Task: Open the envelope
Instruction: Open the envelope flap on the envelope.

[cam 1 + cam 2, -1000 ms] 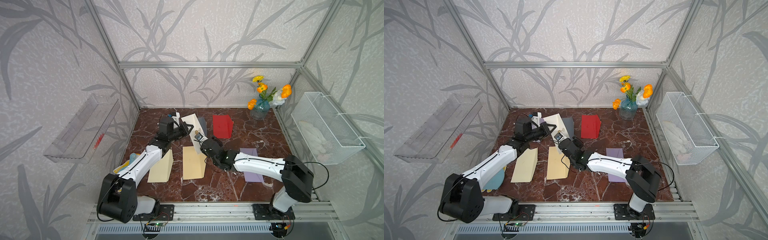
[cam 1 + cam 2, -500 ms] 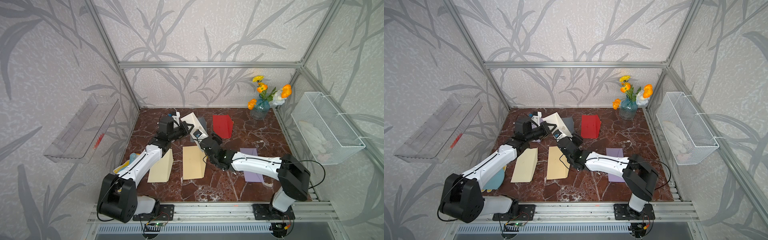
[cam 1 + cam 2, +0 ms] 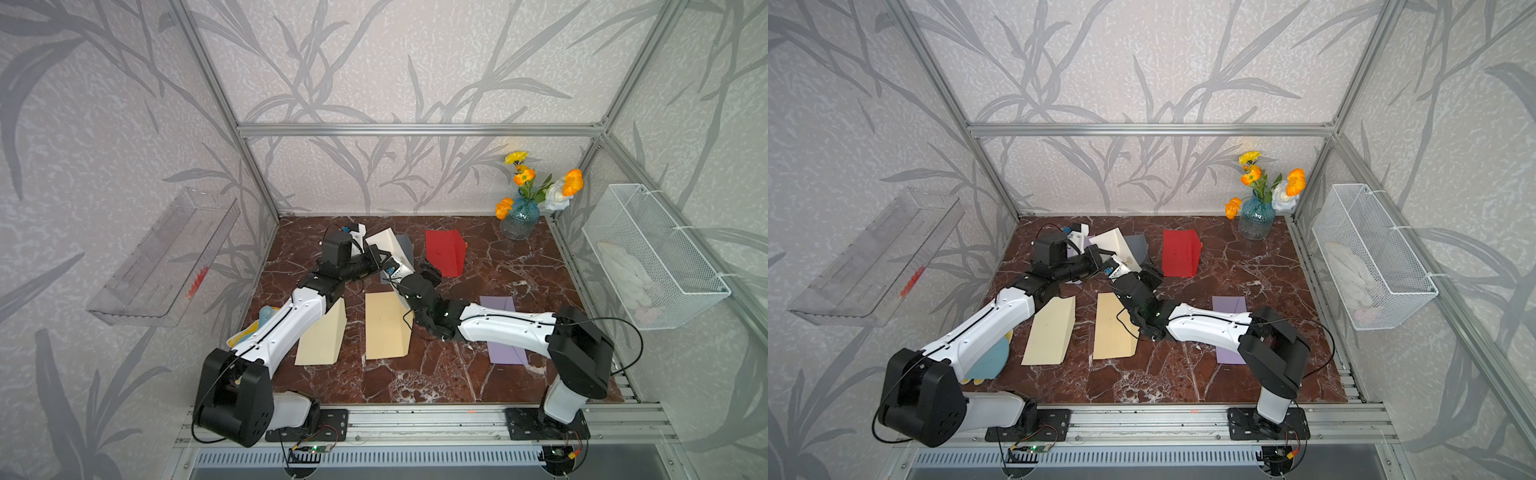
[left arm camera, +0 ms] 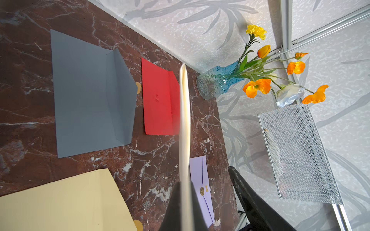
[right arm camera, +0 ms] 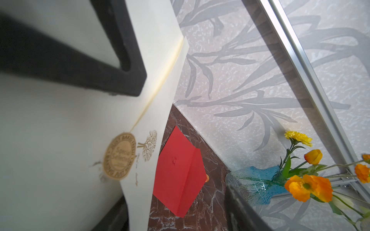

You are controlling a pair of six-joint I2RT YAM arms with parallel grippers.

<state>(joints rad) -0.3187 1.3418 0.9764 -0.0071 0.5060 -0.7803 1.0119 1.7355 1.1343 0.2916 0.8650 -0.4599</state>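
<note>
A cream envelope (image 3: pixel 387 244) (image 3: pixel 1109 243) stands on edge above the table at the back left. My left gripper (image 3: pixel 375 257) (image 4: pixel 185 185) is shut on its edge, and in the left wrist view the envelope (image 4: pixel 184 120) shows only as a thin edge-on strip. In the right wrist view its flap side (image 5: pixel 60 130) shows a round gold seal sticker (image 5: pixel 119 156) at the flap's tip. My right gripper (image 3: pixel 415 271) (image 5: pixel 176 216) is open right beside the envelope, whose lower corner reaches in between the jaws. A left finger (image 5: pixel 120 80) presses on the paper.
On the marble lie an opened grey envelope (image 4: pixel 90 100), a red one (image 3: pixel 444 251), two yellow ones (image 3: pixel 386 328) (image 3: pixel 322 336) and a purple one (image 3: pixel 503 328). A blue vase (image 3: pixel 519 220) stands back right. A wire basket (image 3: pixel 652 257) hangs on the right wall.
My right gripper has moved back, up to the held envelope, and its jaws have widened a little. The left arm keeps the envelope in place.
</note>
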